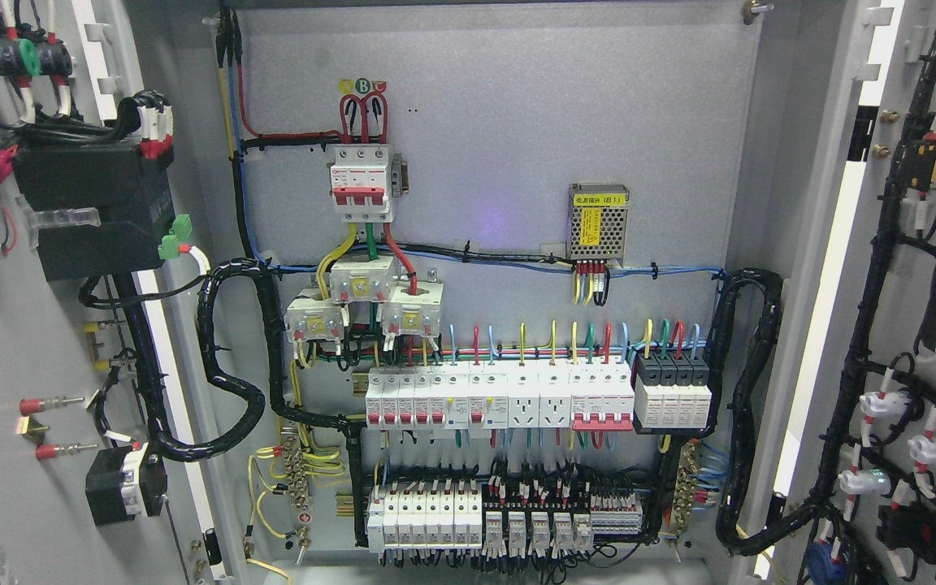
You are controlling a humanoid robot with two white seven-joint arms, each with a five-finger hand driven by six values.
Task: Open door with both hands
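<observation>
Neither hand of the robot shows anywhere in the head view, so whether the fingers are spread, curled or holding anything cannot be told.

Taking the backplate (500,162) of the cabinet as the landmark: nearest the camera, and to the left of it, the left door (21,366) is swung wide, its inner face turned toward the view, carrying a black module (94,211) and wiring. To the right of the backplate the right door (923,325) stands likewise swung out, its inner face lined with black cable runs and white lamp housings.

Farther in, along the lower part of the backplate, sit rows of white breakers (500,398) and the terminal strips (509,520) below them. Higher up on the backplate are the main breaker (362,183) with red, yellow and green leads, and to its right a small perforated power supply (598,223).

Judging from this, the opening looks done: both leaves are clear of the frame and the whole interior is exposed. Nothing appears left except perhaps pushing a leaf wider, and the arms seem already drawn away.
</observation>
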